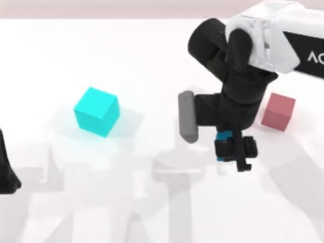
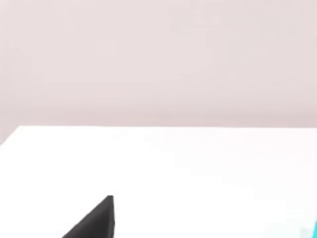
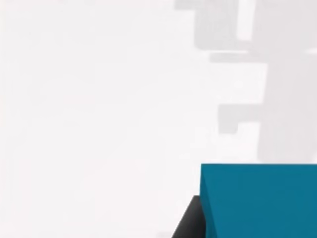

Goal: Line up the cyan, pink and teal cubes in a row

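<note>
One cyan cube [image 1: 96,111], one pink cube [image 1: 278,111], one teal cube [image 1: 223,137] pinched by the right end effector [image 1: 234,151].

White matte table [image 1: 126,202], grey blocky shadows cast across its near edge and middle, pale pinkish backdrop [image 1: 101,7] beyond its far edge, far left corner visible

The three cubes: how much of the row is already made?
Nothing looks lined up yet. The cyan cube sits at the left, the pink cube at the right. The right gripper has the teal cube between its fingers, between the other two. The left arm is parked at the left edge.
</note>
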`<action>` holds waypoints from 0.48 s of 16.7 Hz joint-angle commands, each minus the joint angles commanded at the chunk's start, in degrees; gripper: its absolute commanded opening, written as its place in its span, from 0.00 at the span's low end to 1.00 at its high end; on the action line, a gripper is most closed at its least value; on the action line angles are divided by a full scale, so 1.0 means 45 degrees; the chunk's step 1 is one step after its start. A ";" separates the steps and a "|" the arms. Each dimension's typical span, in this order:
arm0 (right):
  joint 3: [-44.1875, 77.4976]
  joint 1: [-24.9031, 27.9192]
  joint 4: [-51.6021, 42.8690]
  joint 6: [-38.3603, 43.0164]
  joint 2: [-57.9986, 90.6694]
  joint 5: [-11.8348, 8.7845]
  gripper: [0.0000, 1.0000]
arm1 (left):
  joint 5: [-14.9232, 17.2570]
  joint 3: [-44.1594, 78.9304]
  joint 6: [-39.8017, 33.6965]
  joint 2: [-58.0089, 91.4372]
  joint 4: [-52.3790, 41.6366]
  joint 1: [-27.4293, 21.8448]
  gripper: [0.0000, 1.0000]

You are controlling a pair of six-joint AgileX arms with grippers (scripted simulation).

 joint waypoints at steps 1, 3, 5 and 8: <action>-0.0209 0.0022 0.0304 -0.0013 0.0065 0.0002 0.00 | 0.0000 0.0000 0.0000 0.0000 0.0000 0.0000 1.00; -0.0788 0.0030 0.1163 0.0003 0.0276 0.0007 0.00 | 0.0000 0.0000 0.0000 0.0000 0.0000 0.0000 1.00; -0.1466 0.0034 0.2140 0.0026 0.0543 0.0006 0.00 | 0.0000 0.0000 0.0000 0.0000 0.0000 0.0000 1.00; -0.2149 0.0061 0.3040 0.0024 0.0823 0.0006 0.00 | 0.0000 0.0000 0.0000 0.0000 0.0000 0.0000 1.00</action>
